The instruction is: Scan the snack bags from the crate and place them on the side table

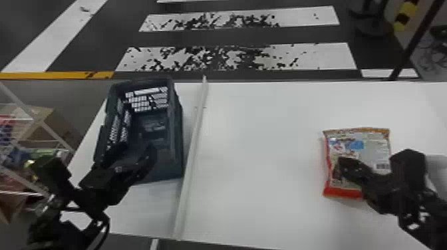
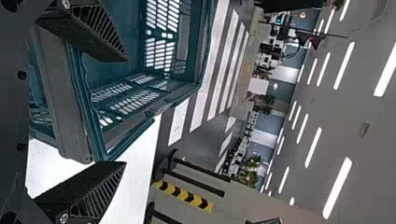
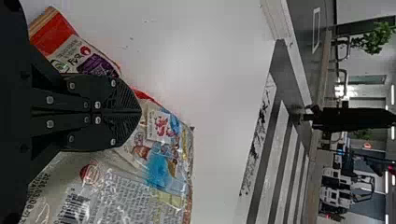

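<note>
- right claw point(image 3: 140, 112) clenched, left claw point(image 2: 125, 111) released
- we judge the snack bag point(image 1: 369, 146) light, slippery, crushable
- we should pinch its red end point(image 1: 341, 192) gently

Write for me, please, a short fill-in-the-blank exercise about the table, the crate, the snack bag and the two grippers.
1. The table under the snack bag is coloured ____.
2. For the robot, the crate stands to the ____ of the bag.
3. The right gripper is shut; the left gripper is ____.

Missing words: white; left; open.
</note>
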